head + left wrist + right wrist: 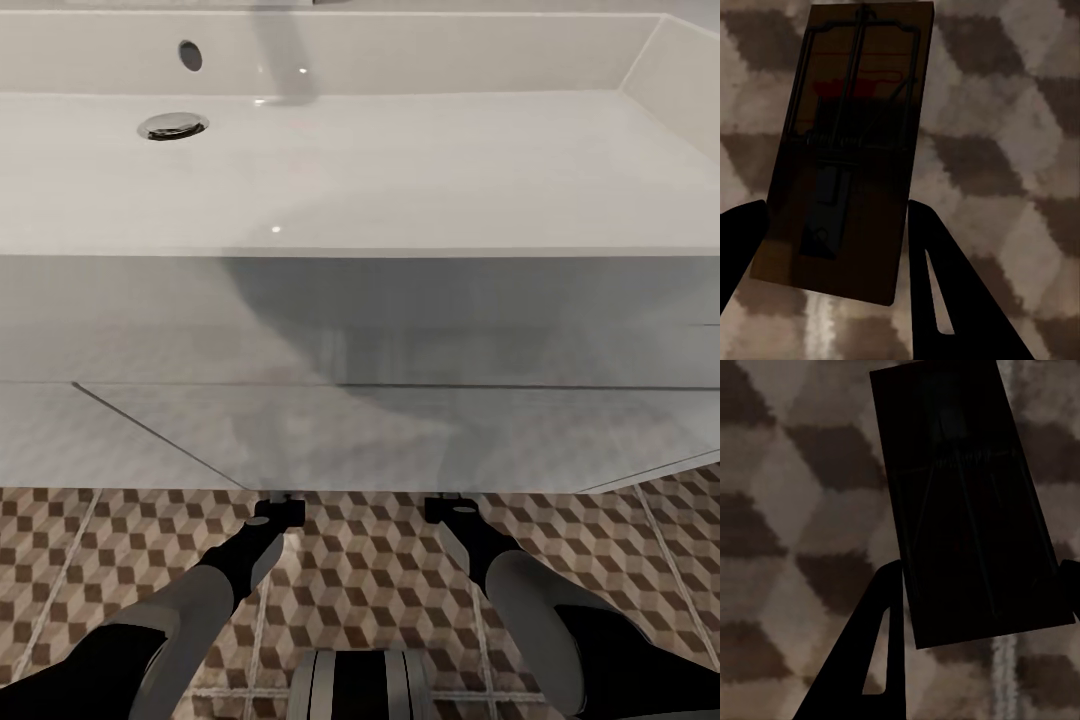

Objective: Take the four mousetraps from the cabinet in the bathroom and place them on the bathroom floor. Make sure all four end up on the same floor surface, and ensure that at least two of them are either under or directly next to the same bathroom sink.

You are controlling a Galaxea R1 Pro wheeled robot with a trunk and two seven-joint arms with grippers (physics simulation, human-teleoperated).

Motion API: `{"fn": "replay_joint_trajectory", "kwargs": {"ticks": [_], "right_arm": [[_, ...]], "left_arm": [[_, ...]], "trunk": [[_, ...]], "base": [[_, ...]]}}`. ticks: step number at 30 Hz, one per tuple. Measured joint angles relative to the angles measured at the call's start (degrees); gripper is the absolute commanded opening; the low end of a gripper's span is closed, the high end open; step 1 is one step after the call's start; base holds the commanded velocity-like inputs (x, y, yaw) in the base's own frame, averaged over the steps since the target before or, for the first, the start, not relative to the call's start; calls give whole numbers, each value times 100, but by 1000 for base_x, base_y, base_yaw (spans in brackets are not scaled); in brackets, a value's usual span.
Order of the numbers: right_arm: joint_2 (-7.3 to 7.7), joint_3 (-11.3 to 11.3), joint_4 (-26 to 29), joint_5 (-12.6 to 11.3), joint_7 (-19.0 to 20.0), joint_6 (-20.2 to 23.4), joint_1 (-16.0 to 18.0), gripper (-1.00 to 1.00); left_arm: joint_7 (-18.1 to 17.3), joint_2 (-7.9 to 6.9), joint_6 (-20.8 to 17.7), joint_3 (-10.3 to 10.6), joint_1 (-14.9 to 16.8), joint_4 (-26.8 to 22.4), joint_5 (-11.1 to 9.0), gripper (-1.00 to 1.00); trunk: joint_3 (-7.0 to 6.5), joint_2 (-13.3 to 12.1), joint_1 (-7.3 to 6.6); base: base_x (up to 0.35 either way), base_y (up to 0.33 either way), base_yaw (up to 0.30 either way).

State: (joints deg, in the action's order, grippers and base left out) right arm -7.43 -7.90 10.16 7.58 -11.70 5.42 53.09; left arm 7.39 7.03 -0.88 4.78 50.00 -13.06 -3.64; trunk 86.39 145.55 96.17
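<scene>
Both arms reached in under the sink [360, 170]. Left gripper [832, 247] fingers sat closed on the sides of one mousetrap [847, 150]; right gripper [982, 607] fingers likewise pinched a second mousetrap [967, 510]. Both traps hung over the bathroom floor [370, 570], not yet set down. Judged roughly halfway: two carried, other two unaccounted for. Basin held nothing but its drain [172, 126].

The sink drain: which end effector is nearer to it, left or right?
Left. The left end effector reaches under the vanity below the sink drain, slightly to the right of it. The right end effector sits farther right.
</scene>
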Motion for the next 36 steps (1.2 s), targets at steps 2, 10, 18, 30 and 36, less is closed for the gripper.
{"fn": "replay_joint_trajectory", "kwargs": {"ticks": [2, 10, 18, 30, 36], "right_arm": [[0, -2, 0, 0, 0, 0, 0, -100], [6, -12, 0, -8, -14, 46, 0, -100], [9, -3, 0, 1, -11, 46, 0, -100], [130, 0, 24, -20, 134, 10, 0, -100], [169, -3, 26, -17, 240, 42, 0, -100]], "left_arm": [[0, -1, 0, 0, 0, 0, 0, -100], [0, -5, 0, 0, 0, 0, -1, -100], [0, -6, 0, 0, 0, 0, -5, -100], [0, -13, -1, 0, 0, 0, -2, -100], [0, -15, 0, 1, 0, 0, -2, -100]], "trunk": [[0, 0, 0], [0, 0, 0], [0, 0, 0], [0, 0, 0], [0, 0, 0]], "base": [[0, 0, 0], [0, 0, 0], [0, 0, 0], [0, 0, 0], [0, 0, 0]]}}
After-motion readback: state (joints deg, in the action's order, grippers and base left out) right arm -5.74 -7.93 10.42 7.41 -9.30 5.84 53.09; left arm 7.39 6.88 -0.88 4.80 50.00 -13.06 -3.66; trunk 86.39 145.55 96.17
